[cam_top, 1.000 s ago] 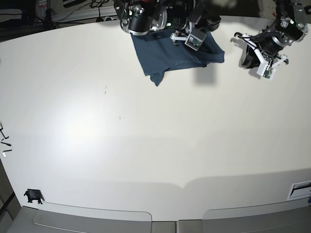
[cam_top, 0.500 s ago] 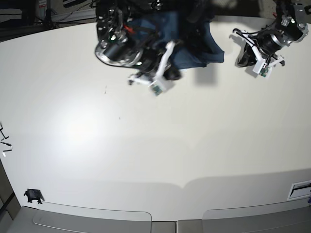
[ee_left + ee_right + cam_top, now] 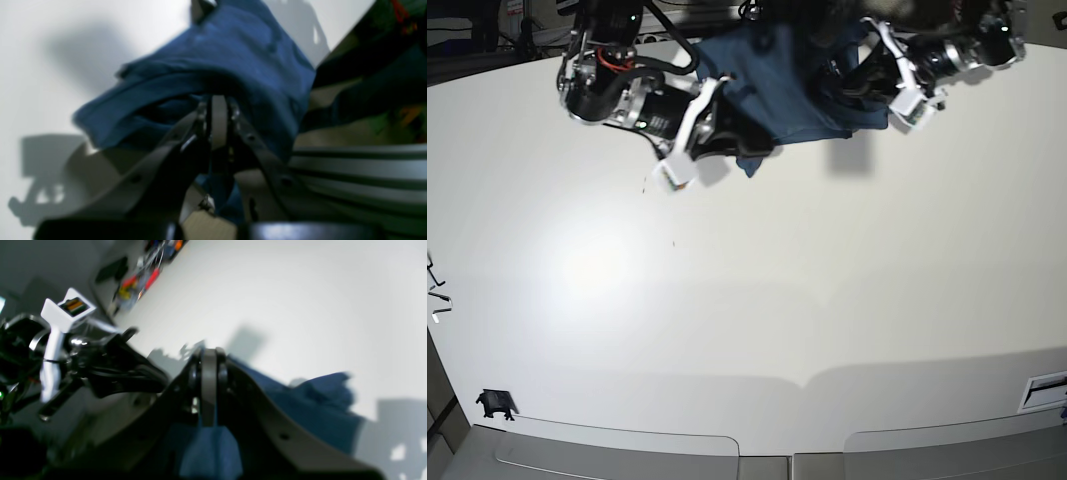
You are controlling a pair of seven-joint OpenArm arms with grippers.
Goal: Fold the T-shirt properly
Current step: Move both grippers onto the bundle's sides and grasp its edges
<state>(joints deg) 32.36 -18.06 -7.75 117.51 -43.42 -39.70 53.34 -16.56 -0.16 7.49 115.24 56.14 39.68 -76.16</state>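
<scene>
On my white table (image 3: 757, 300) the T-shirt (image 3: 787, 85) sits bunched at the far edge. My left fingers (image 3: 218, 113) are clenched on nothing above it; my right fingers (image 3: 208, 373) are clenched on nothing above it too.

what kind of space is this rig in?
Probably a robotics lab or workshop: a big bare white table, cables and tools cluttered past its far edge, and two arms working one blue T-shirt.
</scene>
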